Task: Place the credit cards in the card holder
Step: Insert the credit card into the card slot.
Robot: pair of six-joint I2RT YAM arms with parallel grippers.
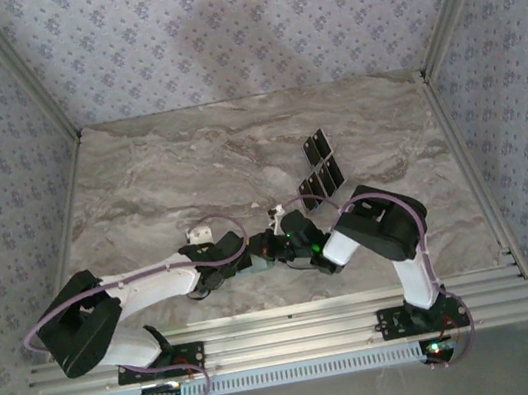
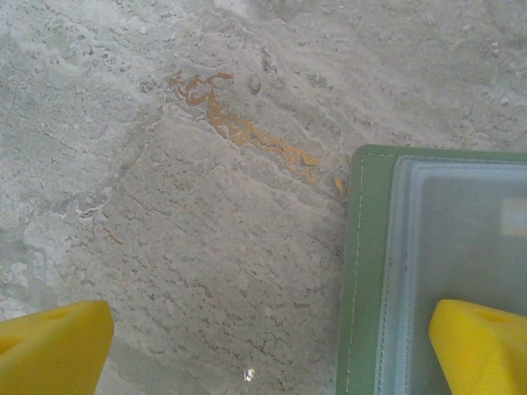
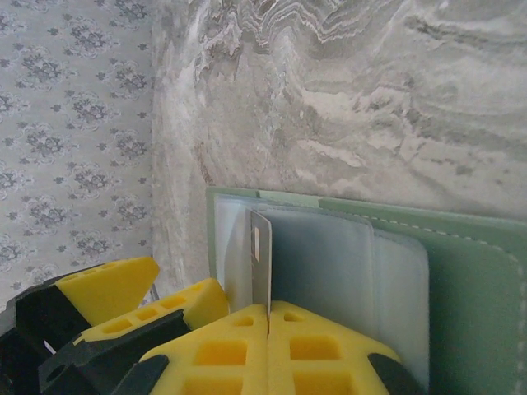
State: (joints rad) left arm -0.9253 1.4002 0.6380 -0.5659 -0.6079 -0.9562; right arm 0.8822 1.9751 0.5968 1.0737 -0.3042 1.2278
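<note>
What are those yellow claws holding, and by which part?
The right gripper pinches a credit card by its near end, over the card holder. The left gripper holds nothing.

The top external camera looks down from high behind the near edge over the whole tabletop (image 1: 187,160); both wrist cameras sit close above it near that edge, sharing the green card holder (image 2: 362,271)

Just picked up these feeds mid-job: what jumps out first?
The right gripper pinches a thin card on edge over the clear slots of the open card holder. The left gripper is spread wide, one yellow finger above the holder's edge. Farther back, spare black cards lie clustered on the marble table.
</note>
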